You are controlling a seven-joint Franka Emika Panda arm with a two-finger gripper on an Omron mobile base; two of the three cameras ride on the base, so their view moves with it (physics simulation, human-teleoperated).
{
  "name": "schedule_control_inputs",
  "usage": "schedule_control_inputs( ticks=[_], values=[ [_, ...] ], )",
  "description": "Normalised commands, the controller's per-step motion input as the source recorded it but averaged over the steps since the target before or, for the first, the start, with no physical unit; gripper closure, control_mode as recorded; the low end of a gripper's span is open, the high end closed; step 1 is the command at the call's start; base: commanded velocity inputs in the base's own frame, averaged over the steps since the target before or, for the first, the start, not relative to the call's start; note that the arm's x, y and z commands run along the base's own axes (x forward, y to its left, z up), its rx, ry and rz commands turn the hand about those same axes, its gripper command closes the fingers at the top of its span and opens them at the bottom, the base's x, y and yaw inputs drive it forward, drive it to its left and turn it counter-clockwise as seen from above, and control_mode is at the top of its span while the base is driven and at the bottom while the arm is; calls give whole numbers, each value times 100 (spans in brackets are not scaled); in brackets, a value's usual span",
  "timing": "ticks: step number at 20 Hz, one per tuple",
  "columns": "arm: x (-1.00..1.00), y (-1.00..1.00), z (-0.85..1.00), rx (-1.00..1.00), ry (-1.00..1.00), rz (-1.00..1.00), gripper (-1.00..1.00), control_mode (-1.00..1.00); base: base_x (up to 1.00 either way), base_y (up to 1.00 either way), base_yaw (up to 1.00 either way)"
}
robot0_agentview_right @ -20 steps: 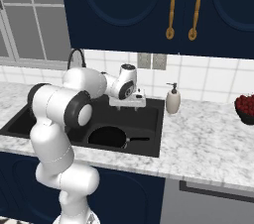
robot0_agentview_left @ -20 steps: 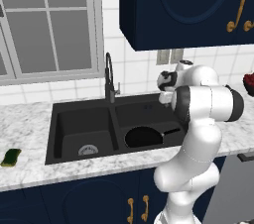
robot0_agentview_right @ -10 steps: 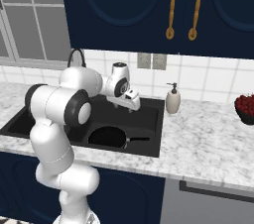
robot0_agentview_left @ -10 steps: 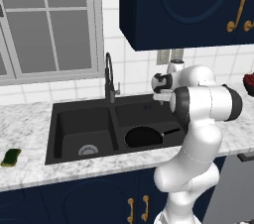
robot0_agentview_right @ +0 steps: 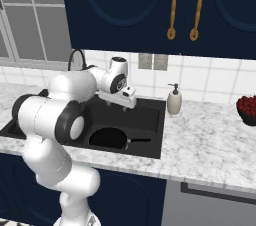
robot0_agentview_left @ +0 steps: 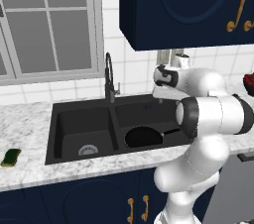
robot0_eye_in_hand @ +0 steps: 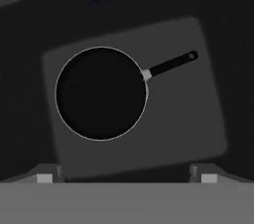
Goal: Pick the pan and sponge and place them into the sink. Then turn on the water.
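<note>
Down in the right basin of the sink [robot0_agentview_left: 64,134] lay the pan [robot0_agentview_left: 144,137], flat, with its handle toward the right wall. Above it hung the gripper [robot0_agentview_right: 126,101], jaws spread wide and empty. Far left on the surface [robot0_agentview_left: 30,119] sat the sponge [robot0_agentview_left: 11,157], well apart; it looked light and soft, best pinched across its short sides
</note>
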Motion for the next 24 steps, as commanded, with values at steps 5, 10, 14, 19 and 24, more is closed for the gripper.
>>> schedule_control_inputs(
  ticks=[5,10,14,19,24],
  values=[
    [-100,86,82,0,0,22,-100,-100,0,0,0],
    [-100,35,84,0,-4,19,-100,-100,0,0,0],
    [-63,3,18,0,-11,7,-100,-100,0,0,0],
    [2,14,0,0,0,4,-100,-100,0,0,0],
    [0,85,0,0,0,27,-100,-100,0,0,0]
  ],
)
